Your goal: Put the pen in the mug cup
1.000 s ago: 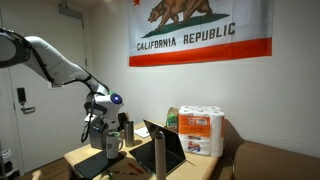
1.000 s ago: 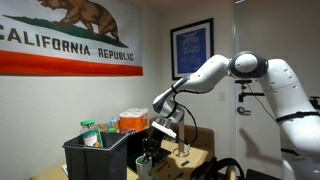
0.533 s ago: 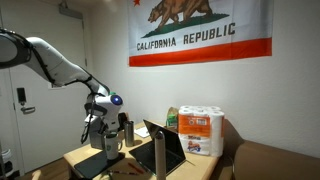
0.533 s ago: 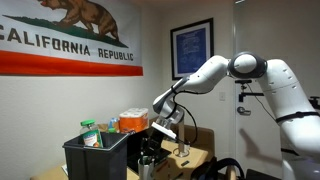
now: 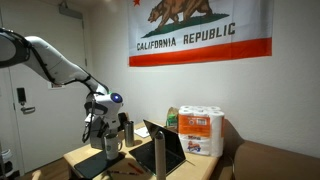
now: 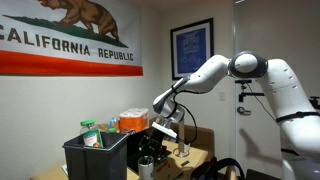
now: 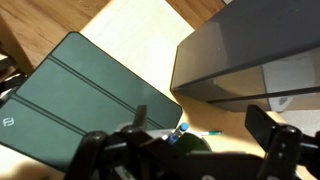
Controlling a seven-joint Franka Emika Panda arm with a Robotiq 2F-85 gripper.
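In the wrist view my gripper [image 7: 181, 142] is open, its fingers [image 7: 272, 140] spread wide on either side of the round mug cup [image 7: 194, 146] just below. The pen's blue tip [image 7: 180, 128] pokes up at the mug's rim, and neither finger touches it. The rest of the pen is hidden. In both exterior views the gripper [image 5: 103, 133] [image 6: 160, 132] hangs just above the table's end, and the mug can be made out below it.
A dark green tablet case [image 7: 80, 95] lies next to the mug, and a large grey box [image 7: 250, 55] [image 6: 95, 158] stands close by. A green-and-white pen [image 7: 210, 132] lies on the wooden table. An open laptop [image 5: 165, 148], a slim tumbler [image 5: 127, 130] and paper towel rolls [image 5: 200, 130] stand farther along.
The jaws have gone from shut to wide open, letting go of the pen. The arm has stayed where it was.
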